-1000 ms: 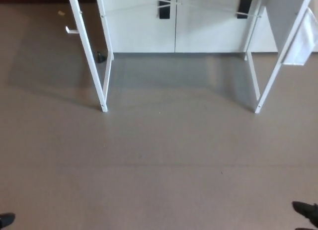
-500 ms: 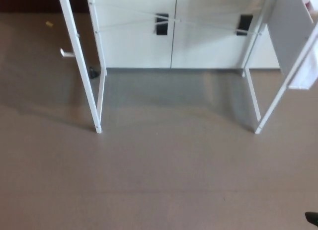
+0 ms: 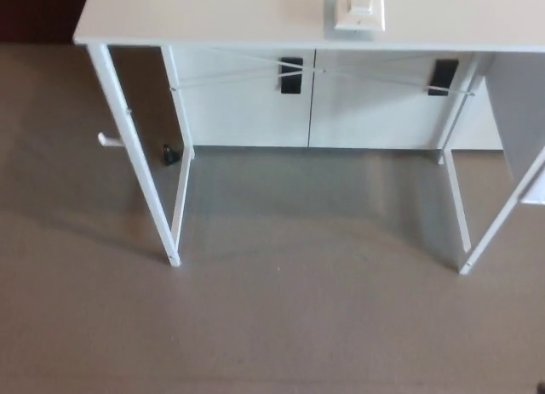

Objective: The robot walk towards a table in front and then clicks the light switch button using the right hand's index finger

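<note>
1. The light switch (image 3: 358, 8) is seen at the top edge of the head view, a white plate lying flat on the white worktop (image 3: 204, 15); its upper part is cut off by the frame, so its button cannot be made out fully.
2. The switch is placed toward the right of the worktop's visible middle, close to the front edge and well apart from the left corner.
3. The worktop is carried on thin white legs: a front left leg (image 3: 136, 160) slants down to the floor, and a front right leg (image 3: 504, 215) slants down on the other side; rear legs are seen just behind each.
4. Thin crossed braces (image 3: 255, 71) are strung between the rear legs under the worktop.
5. Behind the worktop a white cabinet (image 3: 247, 105) with two doors is seen, and a dark handle (image 3: 291, 75) is fixed near the top of the left door, another (image 3: 442, 77) on the right door.
6. A small black object (image 3: 171, 153) lies on the floor by the cabinet's left bottom corner, and a small white piece (image 3: 109, 140) is seen to the left of the front left leg; what either is cannot be told.
7. The floor (image 3: 281, 317) is grey-brown and faintly glossy, with a pale reflection under the worktop.
8. Neither hand of the robot is in the picture, so it cannot be told whether the fingers are apart or together.
</note>
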`<state>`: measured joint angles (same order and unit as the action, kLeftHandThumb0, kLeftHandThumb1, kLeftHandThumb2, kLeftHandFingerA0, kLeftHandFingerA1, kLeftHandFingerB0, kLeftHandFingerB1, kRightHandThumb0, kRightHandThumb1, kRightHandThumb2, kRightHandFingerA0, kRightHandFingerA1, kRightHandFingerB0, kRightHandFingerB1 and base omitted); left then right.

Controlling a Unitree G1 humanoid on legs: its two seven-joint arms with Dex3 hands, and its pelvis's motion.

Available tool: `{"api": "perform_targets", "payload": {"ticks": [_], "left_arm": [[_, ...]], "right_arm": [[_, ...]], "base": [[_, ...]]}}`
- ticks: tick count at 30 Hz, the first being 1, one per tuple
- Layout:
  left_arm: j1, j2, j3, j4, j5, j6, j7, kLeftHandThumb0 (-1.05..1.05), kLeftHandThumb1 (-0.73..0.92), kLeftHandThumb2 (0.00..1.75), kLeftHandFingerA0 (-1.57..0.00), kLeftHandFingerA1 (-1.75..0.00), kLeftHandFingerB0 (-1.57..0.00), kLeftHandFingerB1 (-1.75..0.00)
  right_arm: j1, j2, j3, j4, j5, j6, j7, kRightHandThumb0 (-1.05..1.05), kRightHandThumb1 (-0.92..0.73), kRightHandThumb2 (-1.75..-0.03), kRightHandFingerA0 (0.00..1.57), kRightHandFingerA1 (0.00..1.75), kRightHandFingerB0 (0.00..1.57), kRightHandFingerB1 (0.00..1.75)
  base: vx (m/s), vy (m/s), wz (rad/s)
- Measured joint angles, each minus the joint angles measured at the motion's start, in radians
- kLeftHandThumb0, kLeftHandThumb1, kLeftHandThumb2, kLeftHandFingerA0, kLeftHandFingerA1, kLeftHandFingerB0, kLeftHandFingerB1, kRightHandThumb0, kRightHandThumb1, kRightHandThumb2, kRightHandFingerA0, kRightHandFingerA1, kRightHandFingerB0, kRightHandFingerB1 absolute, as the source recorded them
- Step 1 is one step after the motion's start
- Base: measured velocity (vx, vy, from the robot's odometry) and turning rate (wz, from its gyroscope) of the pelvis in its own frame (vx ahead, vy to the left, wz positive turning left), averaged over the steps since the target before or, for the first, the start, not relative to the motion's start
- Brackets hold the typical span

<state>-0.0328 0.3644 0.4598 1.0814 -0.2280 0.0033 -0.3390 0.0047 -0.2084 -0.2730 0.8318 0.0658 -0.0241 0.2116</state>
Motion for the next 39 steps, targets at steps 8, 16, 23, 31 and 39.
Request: {"api": "perform_targets", "payload": {"ticks": [8,16,23,31,39], "left_arm": [[0.035,-0.007,-0.04,0.004,-0.005,-0.004,-0.007,-0.2,0.47,0.9,-0.26,-0.55,-0.15,-0.5],[0.113,-0.021,-0.077,-0.008,0.008,-0.085,-0.012,-0.21,0.45,0.89,-0.23,-0.54,-0.18,-0.51],[0.17,-0.046,-0.071,0.027,0.007,-0.158,-0.024,-0.27,0.42,0.87,-0.23,-0.54,-0.19,-0.51],[0.222,-0.097,-0.145,-0.024,0.035,-0.268,-0.028,-0.27,0.58,0.57,-0.4,-0.43,-0.39,-0.4],[0.269,-0.151,-0.238,-0.145,0.082,-0.323,0.009,-0.26,0.59,0.57,-0.37,-0.41,-0.39,-0.39]], "right_arm": [[0.017,0.014,-0.047,-0.003,0.056,0.062,0.019,-0.37,-0.81,-0.64,0.06,0.4,0.0,0.26],[0.053,0.036,-0.042,-0.033,0.076,0.094,0.034,-0.37,-0.8,-0.63,0.05,0.46,0.0,0.26],[0.098,0.04,-0.024,-0.047,0.084,0.1,0.057,-0.38,-0.76,-0.64,0.0,0.45,0.0,0.25],[0.108,0.033,-0.005,-0.06,0.089,0.103,0.073,-0.42,-0.75,-0.62,0.02,0.54,0.0,0.27],[0.118,0.03,0.03,-0.075,0.084,0.102,0.079,-0.41,-0.77,-0.63,0.03,0.44,0.0,0.27]], "base": [[0.23,-0.053,-0.11],[0.28,0.097,-0.01],[0.15,-0.084,0.1],[0.11,-0.165,-0.01],[0.06,0.116,-0.05]]}}
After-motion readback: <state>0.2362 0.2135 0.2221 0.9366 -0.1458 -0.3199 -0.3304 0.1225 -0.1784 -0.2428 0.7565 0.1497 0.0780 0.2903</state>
